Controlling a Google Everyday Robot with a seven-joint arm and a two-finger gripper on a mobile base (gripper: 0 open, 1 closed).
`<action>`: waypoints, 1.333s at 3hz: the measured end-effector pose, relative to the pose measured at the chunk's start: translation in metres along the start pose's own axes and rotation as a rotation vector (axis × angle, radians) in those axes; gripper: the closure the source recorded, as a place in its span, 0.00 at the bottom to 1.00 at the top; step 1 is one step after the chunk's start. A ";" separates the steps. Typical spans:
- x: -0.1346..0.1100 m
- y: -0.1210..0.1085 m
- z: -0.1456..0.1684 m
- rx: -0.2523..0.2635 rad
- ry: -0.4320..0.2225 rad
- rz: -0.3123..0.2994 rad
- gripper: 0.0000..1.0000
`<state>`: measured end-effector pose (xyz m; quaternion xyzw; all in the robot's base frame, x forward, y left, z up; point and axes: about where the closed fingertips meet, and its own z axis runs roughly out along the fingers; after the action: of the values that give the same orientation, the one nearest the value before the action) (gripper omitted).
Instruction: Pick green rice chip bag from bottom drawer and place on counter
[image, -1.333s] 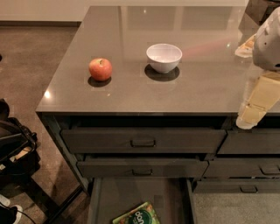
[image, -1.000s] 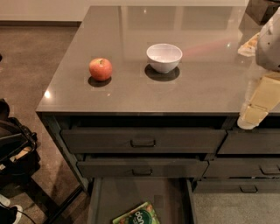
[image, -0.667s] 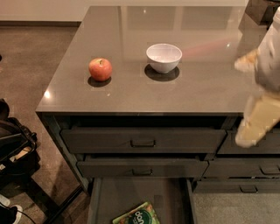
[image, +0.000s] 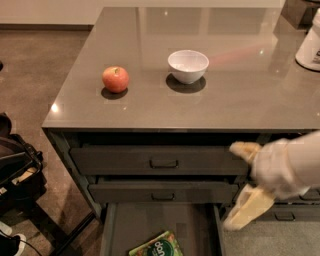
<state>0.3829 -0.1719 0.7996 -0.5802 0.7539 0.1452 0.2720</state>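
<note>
My gripper (image: 232, 186), pale rounded fingers spread wide, hangs right of the flat-floored bottom drawer (image: 150, 220) holding a crinkly green bag (image: 156, 246), below the glossy desk (image: 240, 95).

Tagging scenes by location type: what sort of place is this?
Probably a kitchen or break area: a glossy counter over drawers, an apple and white bowl on top, and a green rice chip bag in the open bottom drawer. The gripper, open, hangs before the drawer fronts.
</note>
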 end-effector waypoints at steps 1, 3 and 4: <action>0.008 0.021 0.039 -0.032 -0.102 0.096 0.00; 0.012 0.028 0.060 -0.018 -0.152 0.116 0.00; 0.011 0.045 0.112 -0.003 -0.324 0.163 0.00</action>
<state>0.3653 -0.1078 0.6982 -0.4864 0.7447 0.2594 0.3762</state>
